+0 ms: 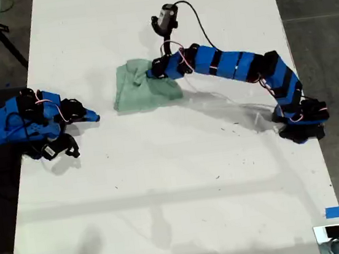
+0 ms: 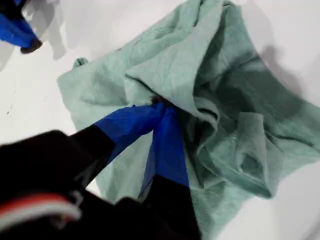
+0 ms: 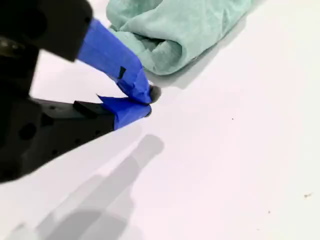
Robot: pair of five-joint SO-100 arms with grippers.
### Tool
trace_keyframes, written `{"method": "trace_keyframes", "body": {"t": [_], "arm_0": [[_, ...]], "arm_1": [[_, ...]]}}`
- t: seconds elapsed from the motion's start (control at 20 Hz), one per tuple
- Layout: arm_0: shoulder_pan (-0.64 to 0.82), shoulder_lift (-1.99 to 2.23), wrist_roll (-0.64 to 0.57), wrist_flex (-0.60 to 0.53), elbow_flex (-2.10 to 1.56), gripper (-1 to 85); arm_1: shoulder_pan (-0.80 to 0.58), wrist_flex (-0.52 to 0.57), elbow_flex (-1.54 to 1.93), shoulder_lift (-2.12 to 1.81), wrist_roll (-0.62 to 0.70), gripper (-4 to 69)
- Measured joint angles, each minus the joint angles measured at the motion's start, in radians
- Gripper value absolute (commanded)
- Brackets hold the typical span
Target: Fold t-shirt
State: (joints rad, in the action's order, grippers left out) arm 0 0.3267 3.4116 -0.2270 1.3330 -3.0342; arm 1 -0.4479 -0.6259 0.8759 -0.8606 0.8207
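1. First wrist view: my first gripper (image 2: 161,106) fills the foreground, its blue jaws pinched together on a fold of the t-shirt (image 2: 220,105), which lies rumpled on the white table (image 2: 30,100).
2. Second wrist view: my second gripper (image 3: 146,102) is nearest, its jaws closed with nothing between them, hovering near the table (image 3: 225,165); the t-shirt (image 3: 175,25) lies just beyond, apart from it.
3. Exterior view: the t-shirt (image 1: 137,90) sits bunched in the table's upper middle, my first gripper (image 1: 152,73) at its edge toward the exterior view's right. My second gripper (image 1: 93,116) rests at the exterior view's left.
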Motion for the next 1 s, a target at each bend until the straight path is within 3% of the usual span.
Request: {"method": "trace_keyframes", "body": {"t": [0.2, 0.6, 0.9, 1.0], "arm_0": [[0.000, 0.000, 0.000, 0.000, -0.002, 0.1], [0.021, 0.000, 0.000, 0.000, -0.002, 0.1], [0.023, 0.000, 0.000, 0.000, -0.002, 0.5], [0.023, 0.000, 0.000, 0.000, -0.002, 4.1]], "arm_1": [[-0.135, 0.034, -0.003, 0.018, -0.026, -0.7], [-0.143, 0.029, -0.003, 0.031, -0.023, -0.8], [-0.259, 0.032, -0.021, 0.126, 0.012, -1.1], [-0.284, -0.025, -0.005, 0.101, 0.035, -1.2]]}}
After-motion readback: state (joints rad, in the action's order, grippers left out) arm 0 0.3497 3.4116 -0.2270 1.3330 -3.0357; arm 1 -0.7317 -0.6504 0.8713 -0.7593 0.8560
